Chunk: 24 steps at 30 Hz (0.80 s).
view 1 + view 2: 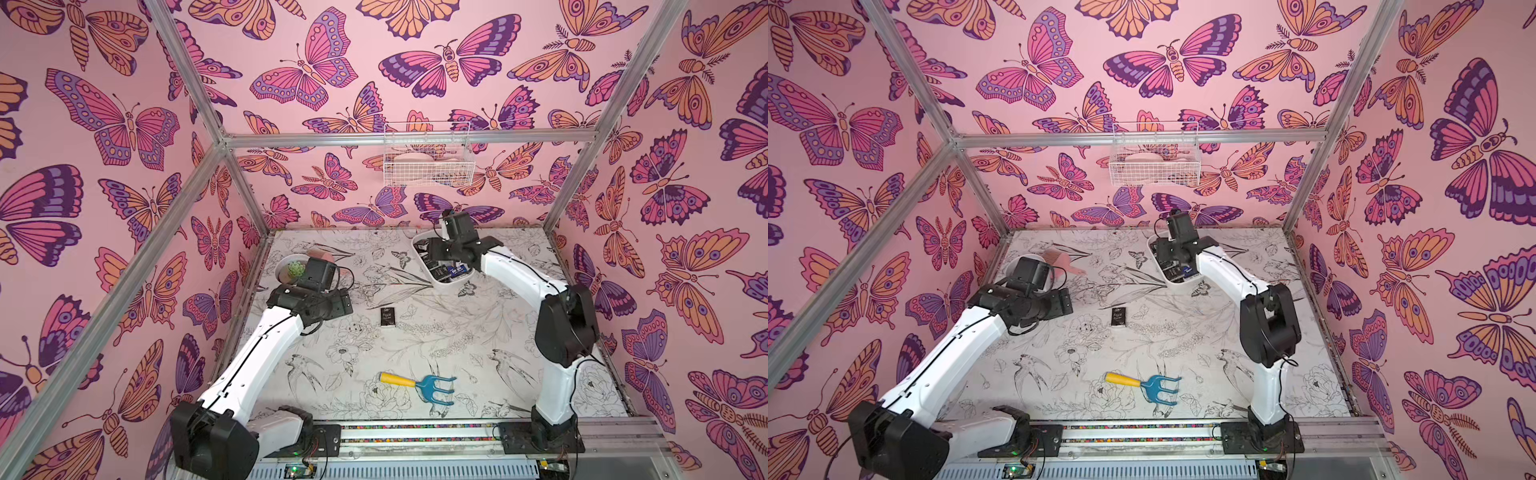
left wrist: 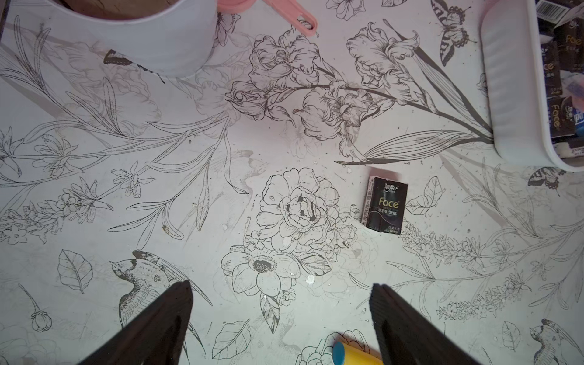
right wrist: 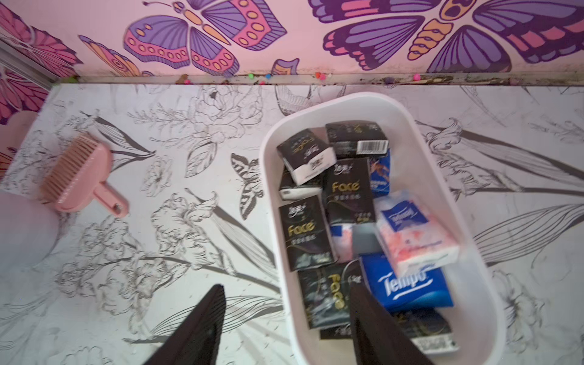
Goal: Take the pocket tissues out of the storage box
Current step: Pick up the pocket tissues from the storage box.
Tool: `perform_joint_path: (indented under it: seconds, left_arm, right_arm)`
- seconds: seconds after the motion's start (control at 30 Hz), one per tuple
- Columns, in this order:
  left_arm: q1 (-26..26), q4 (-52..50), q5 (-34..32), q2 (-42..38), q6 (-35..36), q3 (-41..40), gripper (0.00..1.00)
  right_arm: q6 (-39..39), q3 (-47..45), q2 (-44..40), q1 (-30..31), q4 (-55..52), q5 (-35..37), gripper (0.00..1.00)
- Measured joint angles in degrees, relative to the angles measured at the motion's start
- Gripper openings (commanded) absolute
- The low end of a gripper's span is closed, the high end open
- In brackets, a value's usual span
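Hovering the right hand (image 3: 286, 286), spread and empty, over the storage box (image 3: 474, 294) at the table's (image 1: 478, 332) one o'clock, likely lining up on the pocket tissues (image 3: 347, 189) piled inside. Holding the left hand (image 2: 281, 284) wide, empty, at nine o'clock, clear of the lone packet (image 1: 387, 318) at centre.

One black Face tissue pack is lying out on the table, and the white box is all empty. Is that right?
Not quite. The black Face pack does lie out on the table, but the white box is not empty. The right wrist view shows many packs inside it, black Face ones and a blue Tempo pack.
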Motion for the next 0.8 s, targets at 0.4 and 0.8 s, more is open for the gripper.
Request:
perform_joint_path:
  seconds: [0.4, 0.8]
  left_arm:
    - [0.00, -0.02, 0.00, 5.20, 0.26, 0.72, 0.94]
    - [0.00, -0.02, -0.07, 5.38, 1.09, 1.29, 0.94]
  right_arm:
    - [-11.43, 19.76, 20.28, -6.69, -12.74, -17.25, 0.61]
    - [-11.32, 20.57, 22.67, -6.60, -14.91, -19.56, 0.50]
